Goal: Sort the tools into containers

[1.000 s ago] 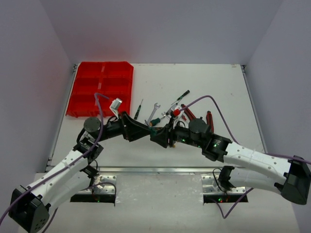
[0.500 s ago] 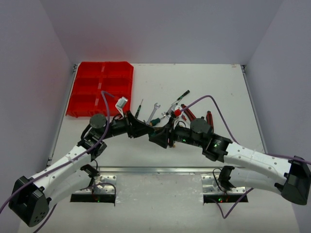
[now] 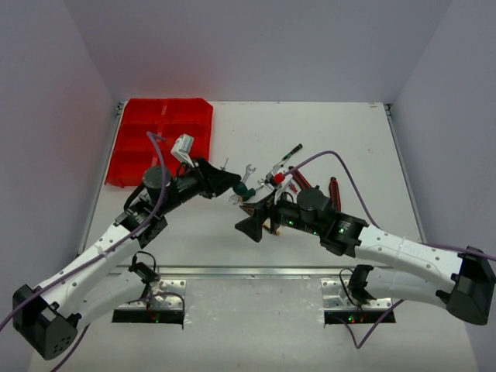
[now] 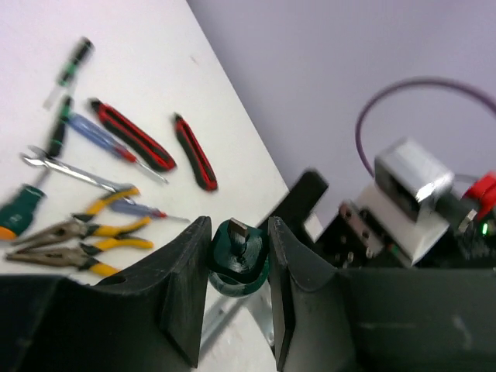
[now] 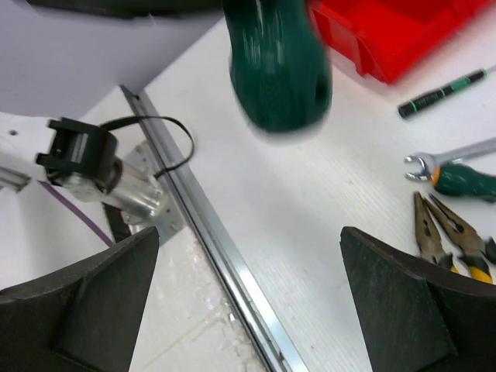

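My left gripper [image 3: 232, 187] [image 4: 239, 232] is shut on the stubby dark green handle of a screwdriver [image 3: 246, 191] [image 4: 239, 262] and holds it above the table. That green handle [image 5: 279, 70] hangs blurred at the top of the right wrist view. Below it, my right gripper [image 3: 253, 225] [image 5: 248, 236] stands wide open with nothing between its fingers. The red tray of containers [image 3: 163, 143] [image 5: 395, 31] lies at the far left. More tools lie mid-table: pliers [image 4: 81, 232] [image 5: 446, 232], a wrench [image 4: 70, 170] [image 5: 453, 153], red-black cutters [image 4: 132, 136] [image 3: 335, 194].
A second green-handled screwdriver [image 5: 465, 182] [image 4: 19, 209] and a slim green-black one [image 5: 442, 93] [image 4: 74, 62] lie among the pile. A metal rail [image 5: 209, 248] runs along the table's near edge, with a mount and cable [image 5: 85, 163] beside it.
The left gripper closed on the green screwdriver handle and carried it up toward the tray. The right gripper let go, opened wide and stayed in place.
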Motion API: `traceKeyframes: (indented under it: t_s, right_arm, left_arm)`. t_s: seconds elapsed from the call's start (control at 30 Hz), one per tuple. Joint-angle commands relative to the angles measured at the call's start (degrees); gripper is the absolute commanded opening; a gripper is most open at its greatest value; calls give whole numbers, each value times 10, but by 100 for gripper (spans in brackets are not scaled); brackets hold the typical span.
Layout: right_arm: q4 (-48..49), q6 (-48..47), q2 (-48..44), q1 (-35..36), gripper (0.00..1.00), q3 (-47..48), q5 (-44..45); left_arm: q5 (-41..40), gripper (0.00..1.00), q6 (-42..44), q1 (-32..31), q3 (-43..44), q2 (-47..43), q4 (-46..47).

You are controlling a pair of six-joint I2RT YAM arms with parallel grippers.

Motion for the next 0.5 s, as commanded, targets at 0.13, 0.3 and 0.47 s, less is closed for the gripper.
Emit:
traceKeyframes:
  t_s: [0.13,0.3,0.47]
  right_arm:
    - [-121,-4,-105,1,99,-36,174]
    - [-158,-3,-141,1,99,-51,174]
    - [-179,10,-160,0,99,-66,184]
  left_arm:
    - [-404,0,51,121,132,145,-173]
    - [-493,1,47,188,188,270,-185]
    - [-501,13,52,207,244,381,-178]
